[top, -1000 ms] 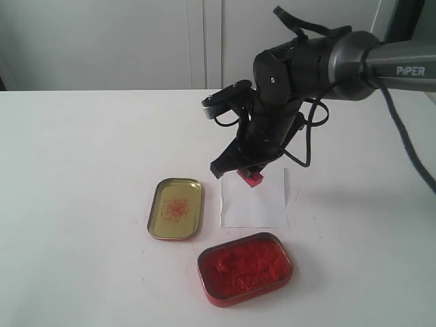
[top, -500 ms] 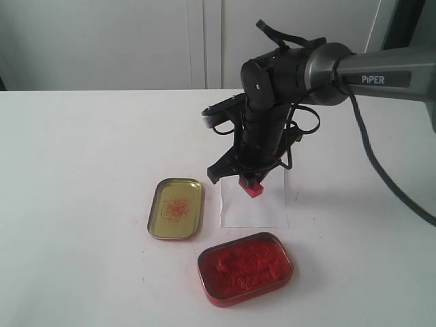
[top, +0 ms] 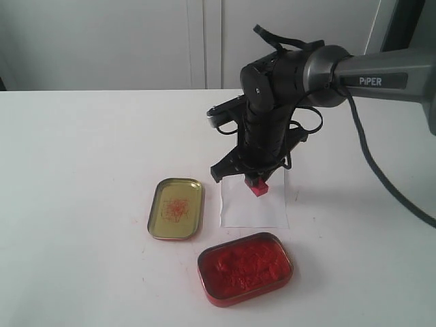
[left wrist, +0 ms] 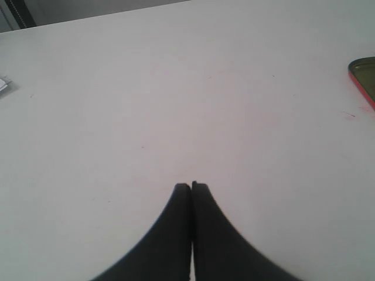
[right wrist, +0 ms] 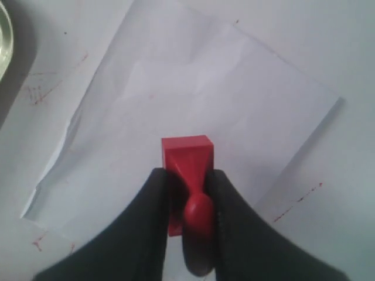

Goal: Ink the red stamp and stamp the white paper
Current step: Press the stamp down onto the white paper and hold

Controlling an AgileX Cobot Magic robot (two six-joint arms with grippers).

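Your right gripper (right wrist: 188, 175) is clamped on the red stamp (right wrist: 187, 153) handle, block over the white paper (right wrist: 193, 88) inside its edges, contact unclear, so press straight down, block flat, then lift vertically without sliding to avoid smearing.

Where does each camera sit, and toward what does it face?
Exterior: off the arms, looking down across the table; shows the right arm and right gripper holding the red stamp.
Left wrist: on the left arm, facing the table; shows the shut left gripper.
Right wrist: on the right arm, facing the white paper; shows the right gripper.
Shared: exterior and right wrist both show stamp and paper.
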